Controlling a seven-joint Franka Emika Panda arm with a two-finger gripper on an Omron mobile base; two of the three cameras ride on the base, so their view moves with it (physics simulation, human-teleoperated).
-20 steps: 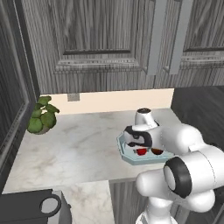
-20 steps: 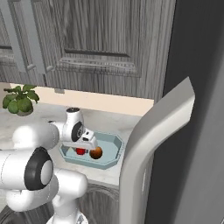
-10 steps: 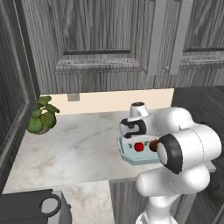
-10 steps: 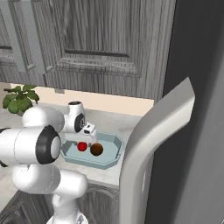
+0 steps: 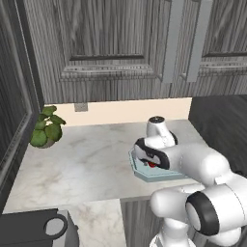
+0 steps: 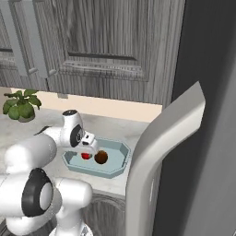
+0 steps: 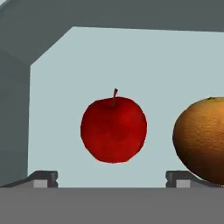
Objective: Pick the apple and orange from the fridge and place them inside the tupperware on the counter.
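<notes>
The apple (image 7: 113,130) lies on the pale floor of the tupperware (image 7: 131,57), stem up, with the orange (image 7: 201,140) close beside it. My gripper (image 7: 111,179) hovers just above the apple, open, its fingertips (image 7: 43,178) wide apart and touching neither fruit. From the right base view the tupperware (image 6: 119,153) sits on the counter (image 6: 133,131) holding the apple (image 6: 85,156) and the orange (image 6: 101,157), with the gripper (image 6: 90,148) over the apple. The left base view shows the tupperware (image 5: 144,174) mostly behind my arm, and a bit of the apple (image 5: 151,164).
The fridge's open grey door (image 6: 161,152) stands right beside the tupperware, and the fridge body (image 6: 209,115) rises to the right. A potted plant (image 5: 47,128) sits at the counter's far left. Upper cabinets (image 5: 116,43) hang overhead. A dark appliance (image 5: 34,231) is at the lower left.
The gripper is open above the apple, which still rests in the tupperware beside the orange. The arm's elbow has swung to the side and the hand has risen slightly.
</notes>
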